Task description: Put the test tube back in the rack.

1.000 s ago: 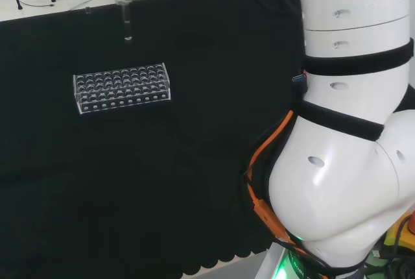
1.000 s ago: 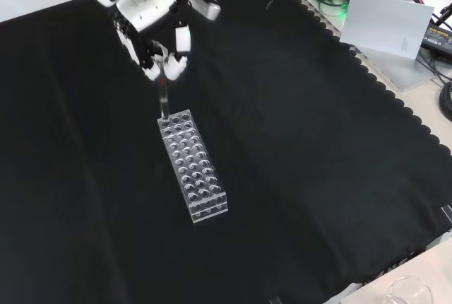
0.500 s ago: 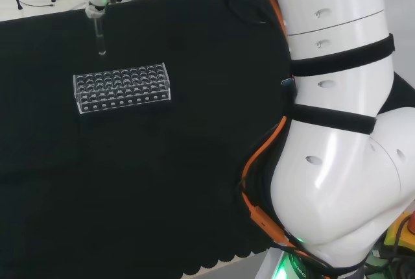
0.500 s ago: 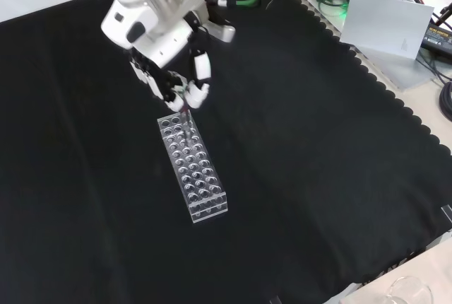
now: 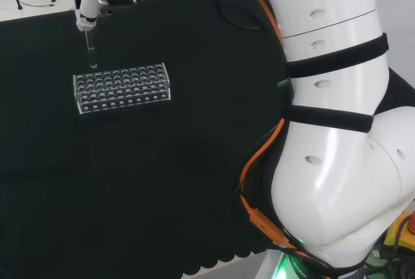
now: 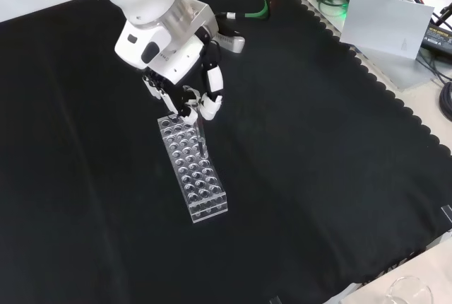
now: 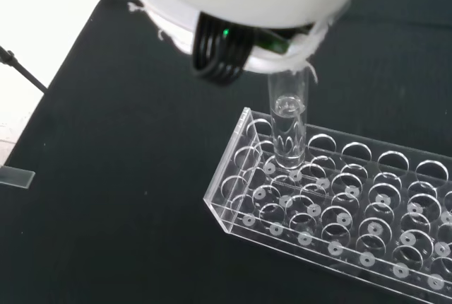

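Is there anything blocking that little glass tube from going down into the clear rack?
Nothing visible does. The hand holds the test tube upright above one end of the rack, and the holes below it look empty. Only air lies between the tube's bottom and the rack's top.

the rack (image 5: 122, 88) lay on the cloth (image 5: 162, 181), left of the arm (image 5: 337, 123) in the head view. the hand (image 6: 185, 95) hung above the rack's far end in the front view, with the tube (image 7: 287, 128) upright just over holes near that end.
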Tool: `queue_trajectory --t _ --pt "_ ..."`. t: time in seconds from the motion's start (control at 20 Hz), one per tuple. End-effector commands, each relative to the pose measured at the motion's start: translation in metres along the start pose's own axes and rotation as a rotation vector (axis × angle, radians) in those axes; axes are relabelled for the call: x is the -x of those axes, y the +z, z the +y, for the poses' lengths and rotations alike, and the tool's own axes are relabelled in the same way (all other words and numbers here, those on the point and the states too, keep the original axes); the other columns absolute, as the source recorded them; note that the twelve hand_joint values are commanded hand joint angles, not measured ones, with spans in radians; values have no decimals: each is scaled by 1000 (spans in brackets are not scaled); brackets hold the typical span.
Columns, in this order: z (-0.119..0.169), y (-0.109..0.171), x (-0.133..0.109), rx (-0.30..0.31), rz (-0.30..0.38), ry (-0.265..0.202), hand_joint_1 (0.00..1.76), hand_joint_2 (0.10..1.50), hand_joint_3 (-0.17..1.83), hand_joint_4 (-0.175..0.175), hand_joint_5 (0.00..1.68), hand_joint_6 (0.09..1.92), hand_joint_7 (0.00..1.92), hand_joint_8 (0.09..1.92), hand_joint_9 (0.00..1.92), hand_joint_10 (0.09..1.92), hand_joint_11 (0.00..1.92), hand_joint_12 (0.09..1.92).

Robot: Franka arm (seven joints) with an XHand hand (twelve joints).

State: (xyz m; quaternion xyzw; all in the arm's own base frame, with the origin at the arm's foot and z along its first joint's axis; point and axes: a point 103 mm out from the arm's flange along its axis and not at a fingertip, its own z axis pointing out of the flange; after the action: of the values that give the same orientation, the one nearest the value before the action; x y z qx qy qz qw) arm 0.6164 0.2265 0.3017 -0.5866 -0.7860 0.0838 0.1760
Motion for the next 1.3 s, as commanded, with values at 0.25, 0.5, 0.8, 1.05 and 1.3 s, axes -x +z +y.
queue_trajectory --t 0.25,0.5,0.8,1.05,1.3 --pt "24 21 1 -52 -19 11 1249 528 756 -175 1536 198 1804 449 1609 743 1349 1006" --pt "36 28 2 -64 -14 20 1249 529 756 -175 1536 197 1804 449 1609 744 1349 1007" --pt "41 30 0 -78 -26 29 1249 529 755 -175 1537 196 1804 448 1608 745 1348 1007" --pt "40 29 0 -73 -14 31 1249 529 755 -175 1537 195 1804 448 1607 745 1348 1007" --pt "27 23 0 -52 32 20 1249 529 755 -175 1537 194 1805 448 1607 746 1347 1008"
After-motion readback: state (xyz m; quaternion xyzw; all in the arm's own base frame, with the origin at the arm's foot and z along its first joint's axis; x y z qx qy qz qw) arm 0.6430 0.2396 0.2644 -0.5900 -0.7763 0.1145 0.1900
